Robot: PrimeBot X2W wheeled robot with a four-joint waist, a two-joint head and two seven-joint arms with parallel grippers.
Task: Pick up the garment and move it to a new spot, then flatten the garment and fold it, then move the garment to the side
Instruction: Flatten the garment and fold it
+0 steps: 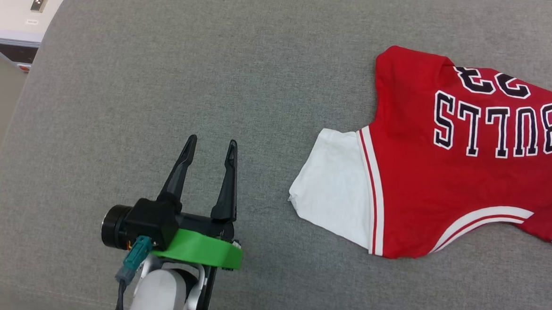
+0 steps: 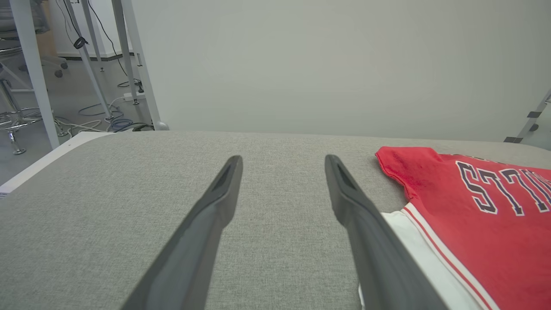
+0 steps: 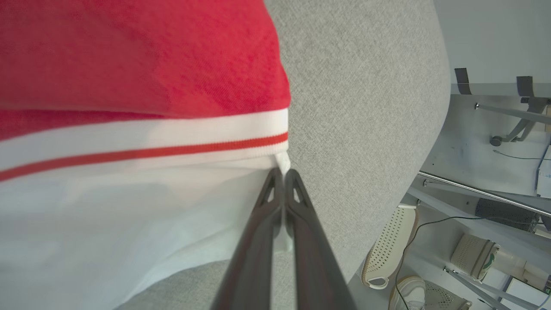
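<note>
right gripper (image 3: 282, 172) pinches the garment (image 3: 129, 64) at its white sleeve edge (left gripper (image 1: 212, 141) spread, clear of it).

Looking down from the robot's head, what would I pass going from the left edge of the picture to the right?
White box at the far corner → left gripper, open over the grey cushion → garment, white sleeve first, then the red body with lettering.
</note>
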